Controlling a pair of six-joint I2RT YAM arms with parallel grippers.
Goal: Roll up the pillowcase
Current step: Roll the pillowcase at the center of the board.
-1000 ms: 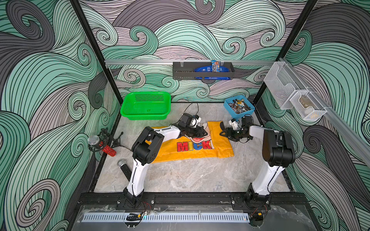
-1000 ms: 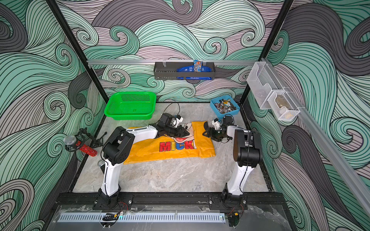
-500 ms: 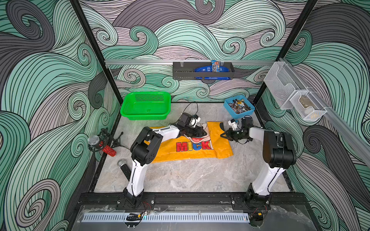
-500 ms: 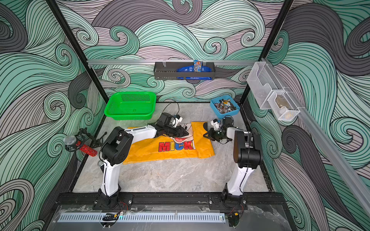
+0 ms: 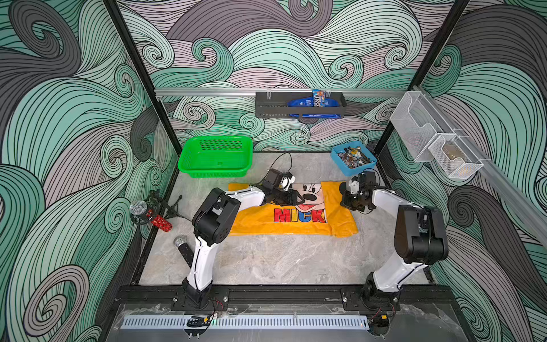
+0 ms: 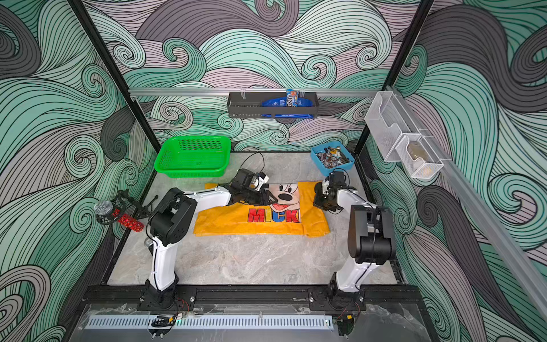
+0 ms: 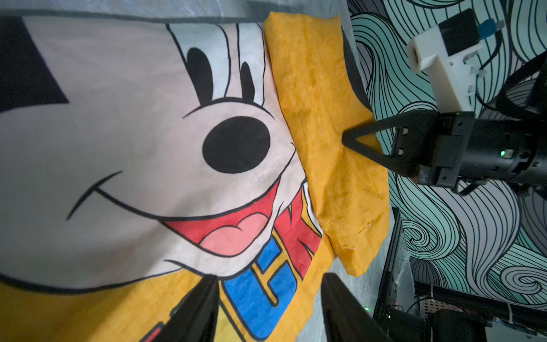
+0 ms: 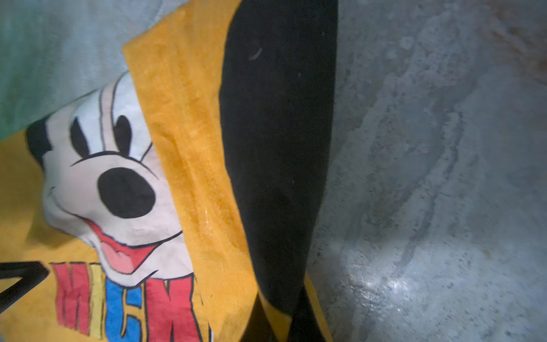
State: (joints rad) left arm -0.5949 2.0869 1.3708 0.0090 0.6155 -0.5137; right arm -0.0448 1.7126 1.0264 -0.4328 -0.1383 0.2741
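The pillowcase lies flat on the grey table, mustard yellow with a cartoon mouse face and red and blue letters. Its right end is folded over into a plain yellow strip. My right gripper is at that strip's outer edge, shut with yellow cloth pinched between its fingers. My left gripper hovers open over the printed face and letters, holding nothing.
A green basket stands at the back left and a blue bin of small parts at the back right, close behind my right gripper. Two microphones lie at the left edge. A black rack hangs on the back wall.
My right gripper has gone from open to shut, pinching the folded right edge of the pillowcase. The left gripper has stayed open in about the same place.
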